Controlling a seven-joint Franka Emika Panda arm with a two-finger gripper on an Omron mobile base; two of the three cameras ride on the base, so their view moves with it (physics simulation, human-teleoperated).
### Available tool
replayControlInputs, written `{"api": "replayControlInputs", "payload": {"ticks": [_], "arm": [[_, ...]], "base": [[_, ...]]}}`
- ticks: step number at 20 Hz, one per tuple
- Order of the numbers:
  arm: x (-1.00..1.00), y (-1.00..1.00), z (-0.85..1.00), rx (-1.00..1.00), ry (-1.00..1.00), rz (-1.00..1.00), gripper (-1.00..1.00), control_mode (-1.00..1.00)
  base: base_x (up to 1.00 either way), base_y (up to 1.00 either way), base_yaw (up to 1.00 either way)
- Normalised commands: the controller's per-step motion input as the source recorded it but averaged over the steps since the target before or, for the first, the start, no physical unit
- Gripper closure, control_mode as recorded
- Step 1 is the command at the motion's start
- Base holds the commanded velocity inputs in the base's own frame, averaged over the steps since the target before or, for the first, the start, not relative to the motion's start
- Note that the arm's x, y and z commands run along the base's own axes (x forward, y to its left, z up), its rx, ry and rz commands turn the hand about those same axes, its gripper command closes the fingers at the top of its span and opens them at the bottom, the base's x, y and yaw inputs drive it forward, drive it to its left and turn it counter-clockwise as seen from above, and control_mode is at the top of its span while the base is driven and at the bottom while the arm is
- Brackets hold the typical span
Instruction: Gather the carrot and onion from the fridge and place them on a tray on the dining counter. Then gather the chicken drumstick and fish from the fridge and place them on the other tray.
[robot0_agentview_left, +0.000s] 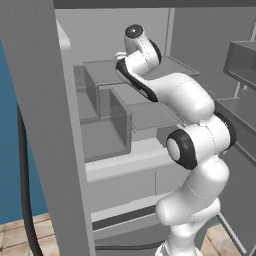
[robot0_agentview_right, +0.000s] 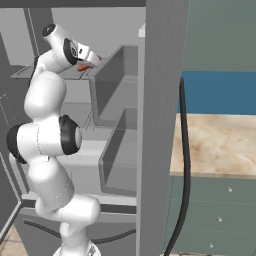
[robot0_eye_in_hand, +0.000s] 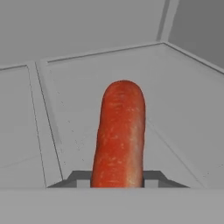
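A rendered kitchen is shown. An open fridge (robot0_agentview_left: 125, 125) with grey shelves and clear bins (robot0_agentview_right: 117, 80) is seen in both base views, and a carrot (robot0_eye_in_hand: 119, 135) is seen held between the gripper's fingers in the hand view. Beside the fridge, a bench (robot0_agentview_right: 217, 145) with a pale stone-like top is set over grey-green drawer fronts (robot0_agentview_right: 215, 210) with small knobs, backed by a blue wall (robot0_agentview_right: 217, 92). Tan floor tiles (robot0_agentview_left: 12, 235) are seen below.
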Motion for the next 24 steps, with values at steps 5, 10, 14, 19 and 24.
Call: {"api": "replayControlInputs", "payload": {"ticks": [5, 10, 14, 19, 24], "arm": [[-1.0, 0.06, 0.0, 0.05, -0.28, 0.0, 1.0, -1.0], [-0.99, 0.0, 0.53, 0.05, -0.03, 0.05, 1.0, -1.0], [-0.96, 0.0, 0.54, 0.04, 0.02, 0.06, 1.0, -1.0], [-0.94, 0.0, 0.33, 0.01, 0.05, 0.07, 1.0, -1.0], [-0.96, 0.0, 0.18, 0.0, 0.11, 0.11, 1.0, -1.0]], "base": [[0.0, 0.0, 0.0], [0.0, 0.0, 0.0], [0.0, 0.0, 0.0], [0.0, 0.0, 0.0], [0.0, 0.0, 0.0]]}}
